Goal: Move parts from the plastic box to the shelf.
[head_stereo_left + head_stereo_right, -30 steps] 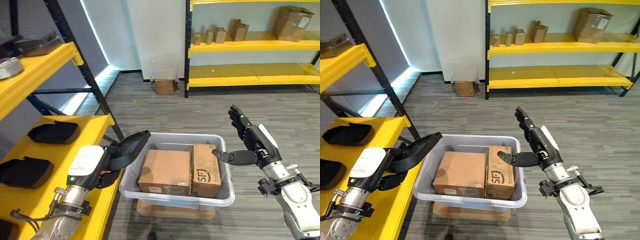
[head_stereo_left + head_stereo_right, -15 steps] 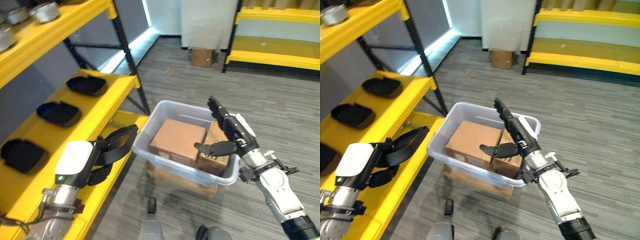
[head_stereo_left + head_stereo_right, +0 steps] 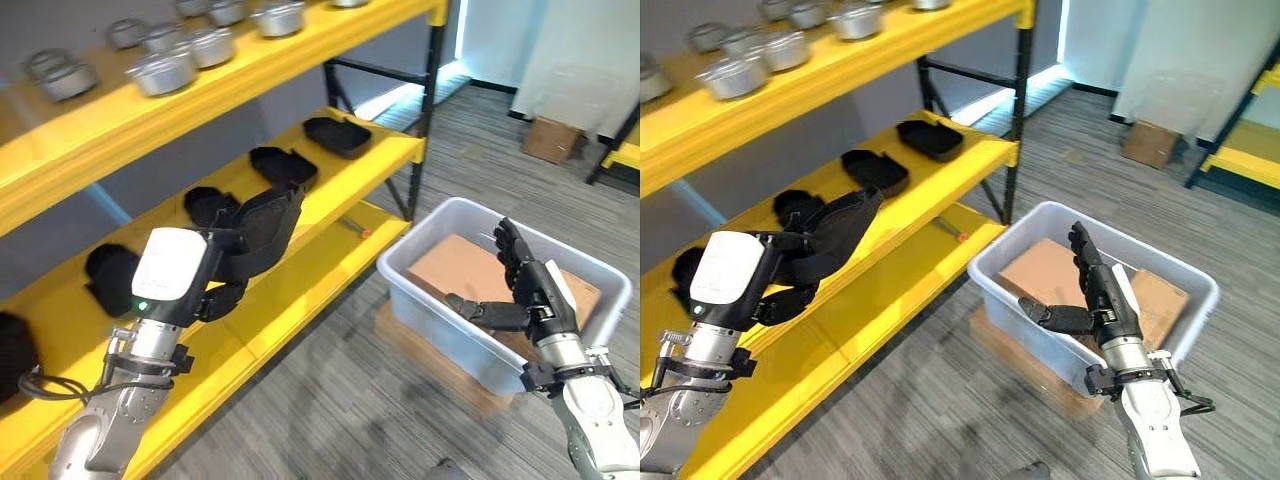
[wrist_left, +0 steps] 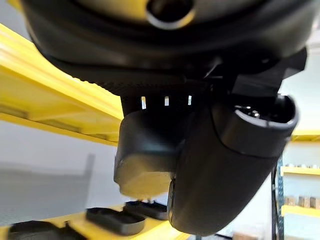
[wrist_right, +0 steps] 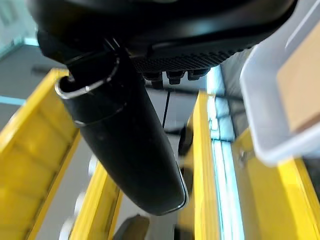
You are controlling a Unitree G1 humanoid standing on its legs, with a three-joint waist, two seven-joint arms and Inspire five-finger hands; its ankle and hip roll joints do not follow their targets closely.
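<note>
Shelf (image 3: 300, 215) swung into view since a second ago; my camera turned, things unmoved. Left hand (image 3: 215, 265) clamped on black part (image 3: 262, 225), raised beside shelf; I judge placement next. Right hand (image 3: 528, 290) fingers straight, over box (image 3: 440, 320).

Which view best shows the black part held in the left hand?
The left eye view: the black part shows whole in the left hand, over the yellow shelf. The right eye view matches; the left wrist view shows it close, cropped.

Grey plank floor (image 3: 330, 400), pale wall (image 3: 590, 50), second yellow rack (image 3: 1250, 150) behind
</note>
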